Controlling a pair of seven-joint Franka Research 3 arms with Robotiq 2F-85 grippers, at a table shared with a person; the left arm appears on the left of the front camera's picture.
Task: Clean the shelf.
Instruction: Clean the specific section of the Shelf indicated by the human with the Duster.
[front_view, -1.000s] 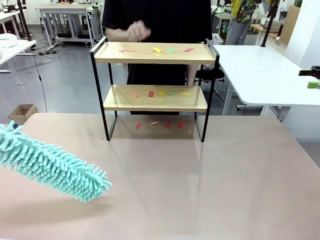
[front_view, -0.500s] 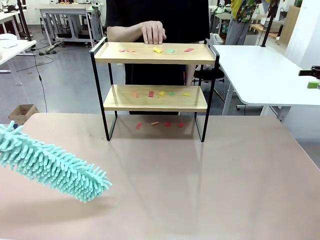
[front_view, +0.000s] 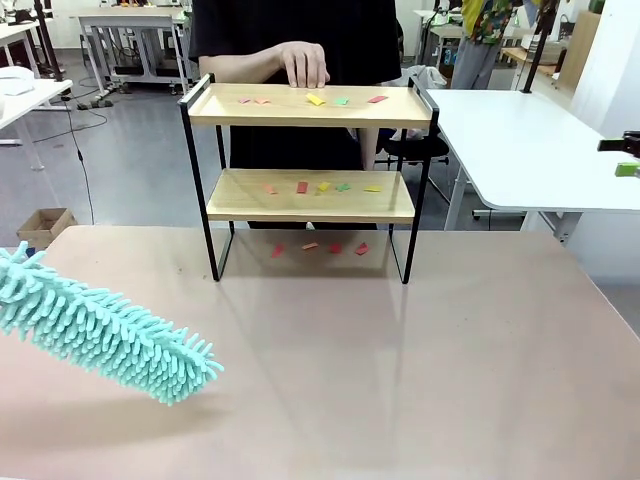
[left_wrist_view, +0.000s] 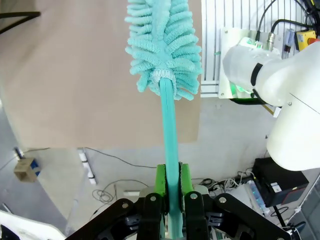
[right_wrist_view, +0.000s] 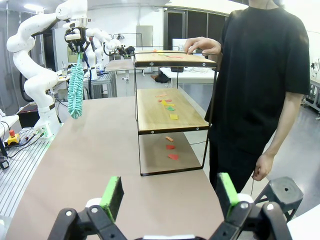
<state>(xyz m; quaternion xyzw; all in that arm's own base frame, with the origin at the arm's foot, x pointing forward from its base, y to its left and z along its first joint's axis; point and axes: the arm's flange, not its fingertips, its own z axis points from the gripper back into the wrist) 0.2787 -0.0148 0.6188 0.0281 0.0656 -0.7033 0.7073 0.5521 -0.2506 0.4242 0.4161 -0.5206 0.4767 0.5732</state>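
Note:
The shelf (front_view: 230, 118) stands at the far side of the tan table, a two-tier rack with wooden boards on a black frame. Small coloured paper scraps (front_view: 316, 100) lie on its top board, its lower board and the table beneath it. A person's hand (front_view: 303, 65) rests at the back of the top board. My left gripper (left_wrist_view: 171, 185) is shut on the handle of a teal fluffy duster (left_wrist_view: 162, 45). The duster's head (front_view: 100, 335) hangs over the table's near left. Off the table's right end, my right gripper (right_wrist_view: 170, 195) stands open and faces the shelf (right_wrist_view: 170, 117) end-on.
A white table (front_view: 520, 140) stands to the right of the shelf. A cardboard box (front_view: 45, 225) sits on the floor at the left. The person (right_wrist_view: 265, 85) stands close behind the shelf. The tan table (front_view: 400, 380) lies bare in front of the shelf.
The person's hand has moved right and settled at the back of the top board. The duster and both grippers have stayed put.

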